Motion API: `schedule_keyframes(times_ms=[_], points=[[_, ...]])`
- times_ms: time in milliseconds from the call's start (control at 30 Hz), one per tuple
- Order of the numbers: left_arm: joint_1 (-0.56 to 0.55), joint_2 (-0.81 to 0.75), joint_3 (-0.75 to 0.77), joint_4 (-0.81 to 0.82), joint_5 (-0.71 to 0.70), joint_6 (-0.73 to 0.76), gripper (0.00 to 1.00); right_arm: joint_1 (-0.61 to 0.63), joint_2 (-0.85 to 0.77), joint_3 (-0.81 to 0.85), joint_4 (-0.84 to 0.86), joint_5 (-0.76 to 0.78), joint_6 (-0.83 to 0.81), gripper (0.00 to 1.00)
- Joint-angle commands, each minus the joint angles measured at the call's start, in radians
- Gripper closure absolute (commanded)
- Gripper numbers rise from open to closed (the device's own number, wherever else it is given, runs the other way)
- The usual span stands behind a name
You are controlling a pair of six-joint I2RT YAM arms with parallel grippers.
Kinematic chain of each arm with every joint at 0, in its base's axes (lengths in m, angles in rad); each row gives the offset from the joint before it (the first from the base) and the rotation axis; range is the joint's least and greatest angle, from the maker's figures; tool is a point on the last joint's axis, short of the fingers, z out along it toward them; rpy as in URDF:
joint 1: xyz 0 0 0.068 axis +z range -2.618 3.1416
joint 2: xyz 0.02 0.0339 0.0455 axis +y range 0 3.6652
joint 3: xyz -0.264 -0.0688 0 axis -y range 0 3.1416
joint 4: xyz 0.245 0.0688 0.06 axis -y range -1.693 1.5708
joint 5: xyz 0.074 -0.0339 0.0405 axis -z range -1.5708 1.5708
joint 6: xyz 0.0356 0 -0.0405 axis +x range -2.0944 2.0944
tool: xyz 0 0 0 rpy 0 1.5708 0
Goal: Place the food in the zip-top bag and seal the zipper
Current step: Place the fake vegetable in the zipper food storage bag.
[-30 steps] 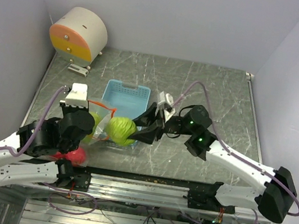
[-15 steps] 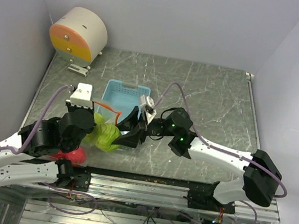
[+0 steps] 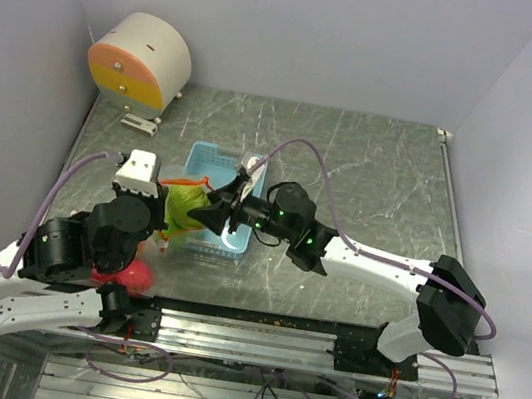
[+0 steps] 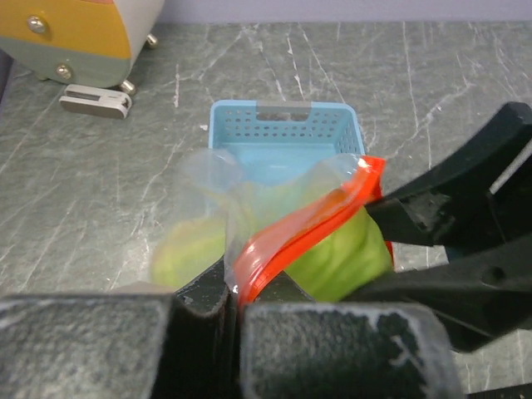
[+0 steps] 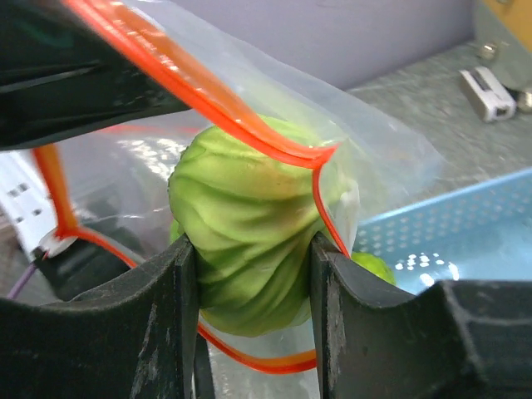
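Note:
My right gripper (image 5: 252,274) is shut on a ribbed green cabbage (image 5: 245,233) and holds it in the mouth of the clear zip-top bag (image 5: 166,150) with the orange zipper. From above the cabbage (image 3: 183,209) sits at the bag's opening beside the right gripper (image 3: 205,213). My left gripper (image 4: 233,303) is shut on the bag's orange zipper edge (image 4: 307,224), holding it up; the cabbage (image 4: 345,249) shows behind the zipper. Another green thing (image 5: 370,268) lies in the bag. A red apple (image 3: 136,275) lies under my left arm.
The light blue tray (image 3: 213,161) stands just behind the bag. A round cream and orange device (image 3: 141,60) stands at the back left corner, a small white part (image 4: 94,101) before it. The table's near edge has a metal rail (image 3: 275,333).
My right gripper has carried the cabbage leftward, from over the tray's front into the bag's mouth. My left gripper has kept its hold on the zipper edge.

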Motion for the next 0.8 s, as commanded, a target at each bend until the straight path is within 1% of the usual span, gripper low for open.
schedule_keyframes(times_ms=[0,100,167,267,367,400,433,500,567,600,633,667,767], points=[[-0.005,0.01,0.004,0.062,0.071,-0.003,0.93,0.004,0.007,0.023,-0.03,0.24,-0.03,0.76],[-0.004,0.013,-0.008,0.092,0.093,0.005,0.93,0.015,0.023,0.081,-0.041,0.333,-0.019,0.76],[-0.004,0.022,-0.01,0.109,0.102,0.007,0.93,0.026,0.051,0.121,-0.058,0.369,-0.023,0.76],[-0.004,0.034,-0.016,0.132,0.115,0.012,0.93,0.077,0.091,0.181,-0.082,0.434,-0.038,0.72],[-0.004,0.051,-0.023,0.156,0.13,0.018,0.93,0.128,0.134,0.236,-0.11,0.524,-0.067,0.66],[-0.004,0.057,-0.023,0.162,0.131,0.02,0.93,0.14,0.15,0.256,-0.128,0.546,-0.074,0.63],[-0.004,0.062,-0.022,0.165,0.132,0.019,0.93,0.149,0.165,0.271,-0.144,0.558,-0.079,0.57],[-0.004,0.069,-0.017,0.168,0.136,0.022,0.93,0.156,0.177,0.273,-0.15,0.539,-0.089,0.43],[-0.004,0.071,-0.016,0.163,0.127,0.023,0.93,0.156,0.164,0.244,-0.131,0.509,-0.088,0.24],[-0.004,0.069,-0.016,0.158,0.121,0.023,0.93,0.156,0.143,0.226,-0.12,0.498,-0.093,0.1],[-0.004,0.065,-0.017,0.151,0.11,0.022,0.93,0.155,0.124,0.207,-0.109,0.487,-0.099,0.02],[-0.004,0.062,-0.015,0.14,0.097,0.019,0.93,0.155,0.105,0.186,-0.099,0.478,-0.107,0.0],[-0.004,0.048,-0.009,0.101,0.049,0.009,0.93,0.156,0.029,0.128,-0.088,0.444,-0.131,0.0]])
